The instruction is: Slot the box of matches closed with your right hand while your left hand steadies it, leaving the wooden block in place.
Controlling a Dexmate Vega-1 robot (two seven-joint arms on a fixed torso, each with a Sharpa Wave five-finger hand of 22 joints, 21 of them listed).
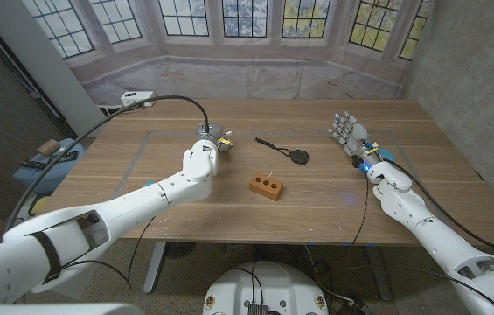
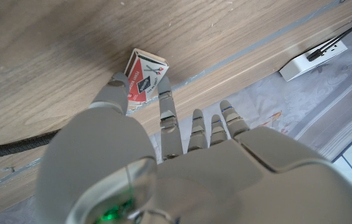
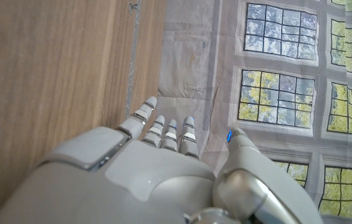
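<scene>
Matchbox (image 2: pixel 143 76) card is judged light and easily crushed — best braced gently by its long sides. It lies between the part-open fingers of the left hand (image 2: pixel 157 162); the right hand (image 1: pixel 351 133) is held well apart, fingers spread, empty.

In the head view the left hand (image 1: pixel 201 160) covers most of the box of matches (image 1: pixel 223 143), at its one o'clock, so whether the drawer is open cannot be told. From the left wrist, fingers (image 2: pixel 166 109) cover the box's near end (image 2: pixel 143 78).
</scene>
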